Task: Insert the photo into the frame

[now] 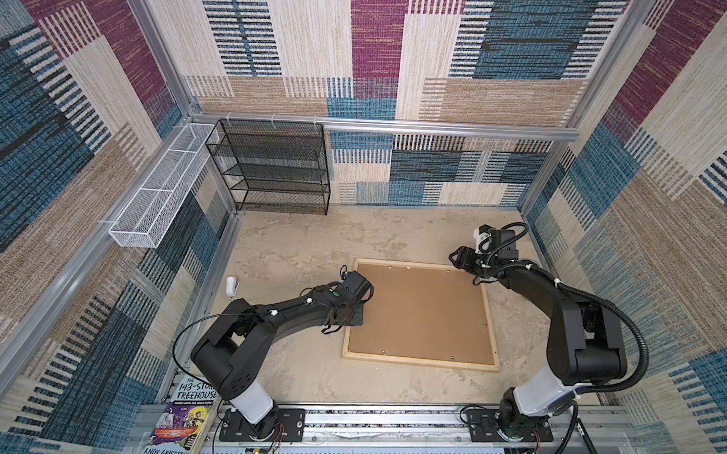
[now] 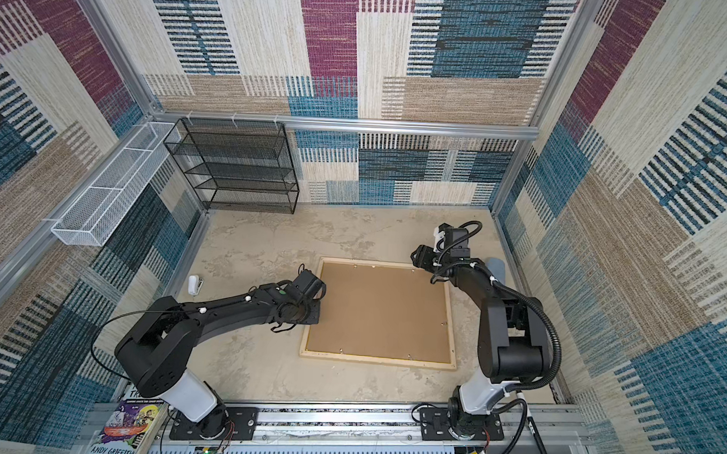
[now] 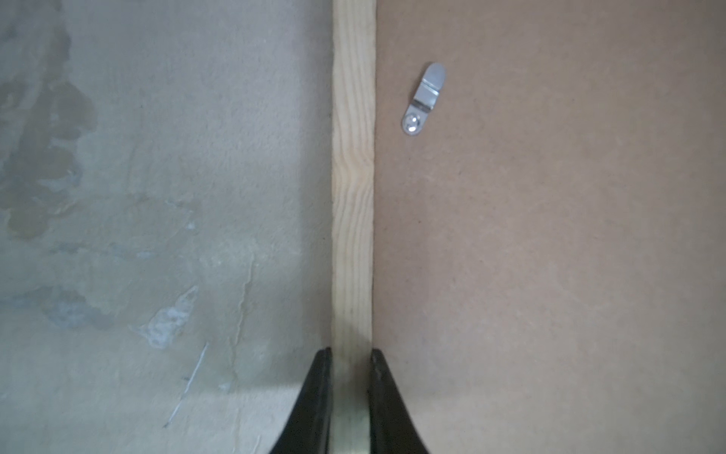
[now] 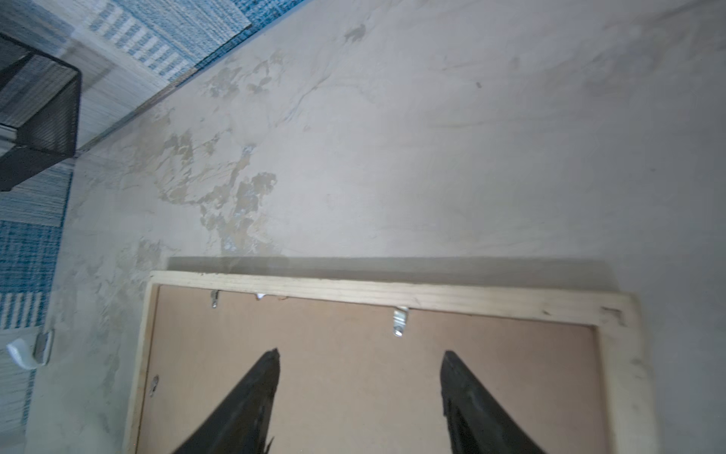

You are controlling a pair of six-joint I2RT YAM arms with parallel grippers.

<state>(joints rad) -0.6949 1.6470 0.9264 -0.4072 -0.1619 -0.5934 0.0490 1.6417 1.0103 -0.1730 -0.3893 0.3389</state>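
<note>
Patchwork carpet walls enclose a mottled beige counter [image 1: 294,250]. A black wire-mesh rack [image 1: 272,166] stands at the far left, with a white mesh basket [image 1: 159,187] mounted on the left wall. The frame [image 1: 419,360] lies face down at the counter's middle, shown in both top views. Its pale wood rails surround a brown hardboard backing sheet [image 1: 425,313], and a small metal turn clip [image 3: 423,98] sits on the sheet near the left rail. The left pincer [image 3: 351,353] is clamped across that left rail, one finger on the outer side and one on the inner. The right pincer [image 4: 359,353] hangs above the frame's far right part with its fingers spread wide, gripping nothing.
</note>
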